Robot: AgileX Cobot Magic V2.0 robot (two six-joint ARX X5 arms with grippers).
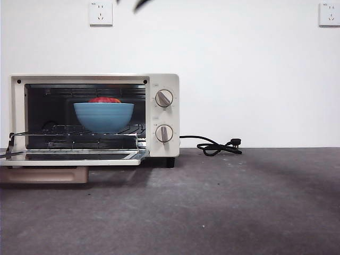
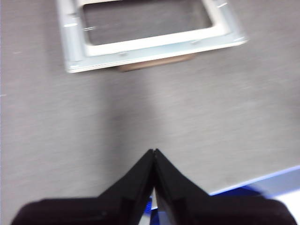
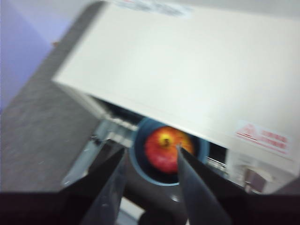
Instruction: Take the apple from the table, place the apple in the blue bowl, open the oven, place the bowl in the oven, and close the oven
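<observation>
The cream oven (image 1: 162, 85) stands at the left of the table (image 1: 239, 202) with its glass door (image 1: 74, 156) folded down flat. Inside, on the wire rack, sits the blue bowl (image 1: 103, 117), and the red apple (image 1: 104, 100) peeks over its rim. My right gripper (image 3: 151, 150) hovers open above the oven top (image 3: 187, 70), looking down on the apple (image 3: 164, 147) in the bowl (image 3: 138, 159). My left gripper (image 2: 154, 152) is shut and empty over bare table, in front of the lowered door (image 2: 154, 44).
A black cord with plug (image 1: 218, 147) lies right of the oven by the wall. The door's beige handle (image 1: 45, 175) juts toward the front. A black arm tip (image 1: 141, 4) shows at the top edge. Two wall sockets sit high up.
</observation>
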